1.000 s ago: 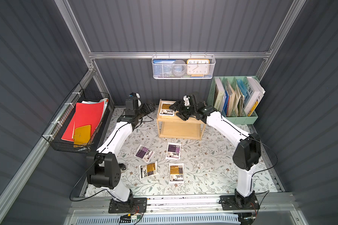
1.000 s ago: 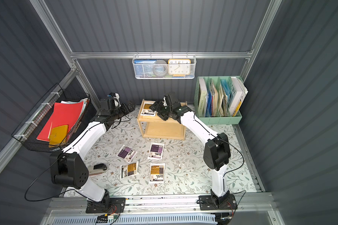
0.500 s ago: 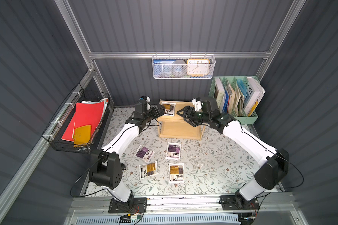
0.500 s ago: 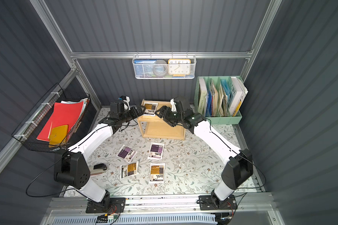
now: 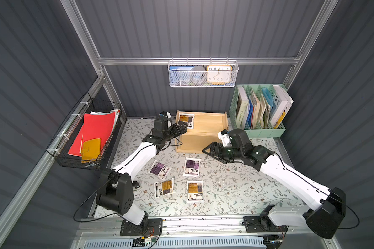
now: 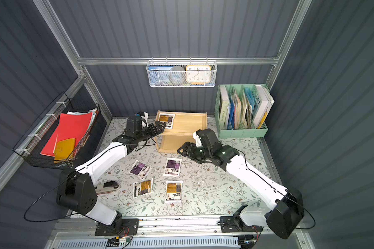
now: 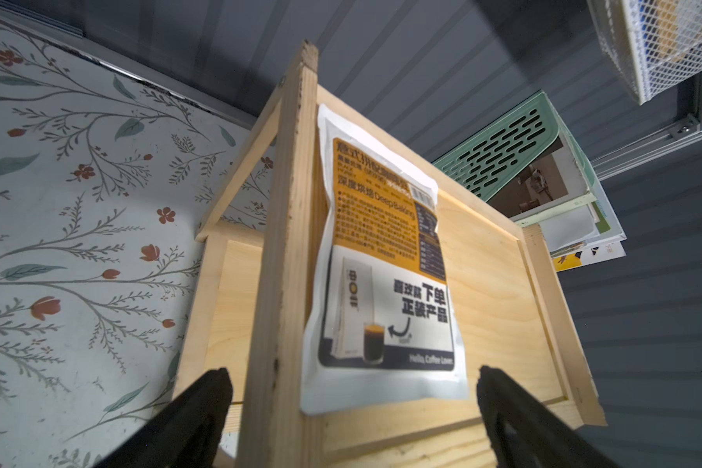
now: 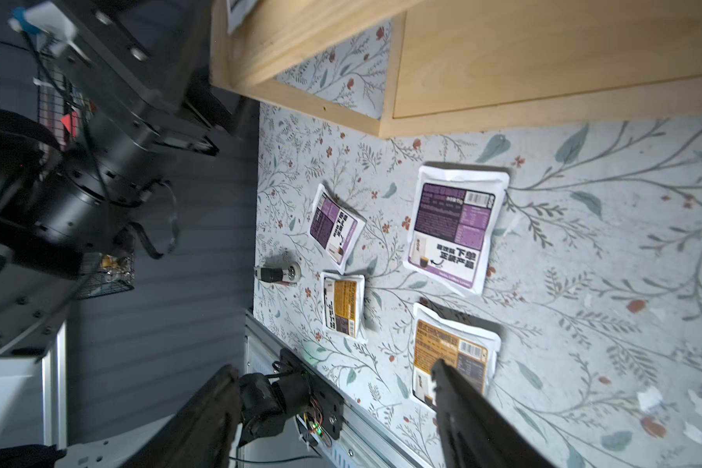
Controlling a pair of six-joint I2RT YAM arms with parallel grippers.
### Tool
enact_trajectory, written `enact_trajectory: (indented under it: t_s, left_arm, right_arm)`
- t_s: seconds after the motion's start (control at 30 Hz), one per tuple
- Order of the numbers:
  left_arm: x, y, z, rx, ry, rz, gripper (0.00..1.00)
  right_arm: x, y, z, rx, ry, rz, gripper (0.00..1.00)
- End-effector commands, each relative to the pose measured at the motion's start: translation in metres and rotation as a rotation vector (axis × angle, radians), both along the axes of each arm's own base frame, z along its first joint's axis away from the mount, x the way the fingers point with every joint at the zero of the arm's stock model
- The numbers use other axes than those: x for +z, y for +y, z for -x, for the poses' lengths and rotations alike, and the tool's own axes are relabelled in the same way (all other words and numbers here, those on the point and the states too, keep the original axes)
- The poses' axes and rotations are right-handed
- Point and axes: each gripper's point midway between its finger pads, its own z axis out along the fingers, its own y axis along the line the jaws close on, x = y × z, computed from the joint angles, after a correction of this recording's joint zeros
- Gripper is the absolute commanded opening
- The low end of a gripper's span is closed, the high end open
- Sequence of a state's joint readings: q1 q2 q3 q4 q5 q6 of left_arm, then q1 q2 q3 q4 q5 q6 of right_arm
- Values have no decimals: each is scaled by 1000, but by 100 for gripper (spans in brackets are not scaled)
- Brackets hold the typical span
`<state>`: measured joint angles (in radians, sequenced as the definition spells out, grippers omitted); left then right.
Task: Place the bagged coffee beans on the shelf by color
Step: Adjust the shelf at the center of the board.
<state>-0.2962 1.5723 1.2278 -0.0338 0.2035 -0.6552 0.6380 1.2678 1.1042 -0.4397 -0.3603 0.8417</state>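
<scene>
The wooden shelf (image 5: 211, 125) stands at the back of the mat. One yellow-orange coffee bag (image 5: 186, 120) (image 7: 381, 259) lies on the left of its top tray. My left gripper (image 5: 182, 126) (image 7: 353, 372) hovers open at the shelf's left end, just short of that bag and holding nothing. My right gripper (image 5: 206, 149) (image 8: 333, 366) is open and empty, in front of the shelf's lower right corner. On the mat lie two purple bags (image 5: 159, 169) (image 5: 192, 166) and two yellow-orange bags (image 5: 164, 188) (image 5: 195, 190).
A mint-green file organizer (image 5: 259, 129) with books stands right of the shelf. A white wire basket (image 5: 202, 84) with a clock hangs on the back wall. On the left wall hangs a black wire basket (image 5: 73, 159) with folders. A stapler (image 6: 107, 187) lies by the left arm.
My right gripper has drawn back from the shelf top and now hovers in front of the shelf. My left gripper has swung from the back left corner to the shelf's left end.
</scene>
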Motion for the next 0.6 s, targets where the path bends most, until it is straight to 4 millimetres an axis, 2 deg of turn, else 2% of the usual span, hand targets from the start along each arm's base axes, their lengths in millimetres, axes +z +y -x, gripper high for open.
enact_trajectory:
  t_s: [0.0,0.07,0.13,0.33,0.57]
  left_arm:
    - [12,15,4,70,-21,-51,100]
    - [15,24,3,107,-26,-89,100]
    - [15,37,5,168,-13,-126,100]
    - [23,66,23,273,-29,-200,100]
    - [10,71,66,239,6,-188,100]
  right_arm:
    - [-24,-8,22,29,28,77,78]
    - [-37,-11,30,29,46,107,78]
    - [-39,-16,39,24,35,121,78]
    - [-69,-26,58,-18,59,165,78]
    - [-100,-24,78,-1,82,195,78]
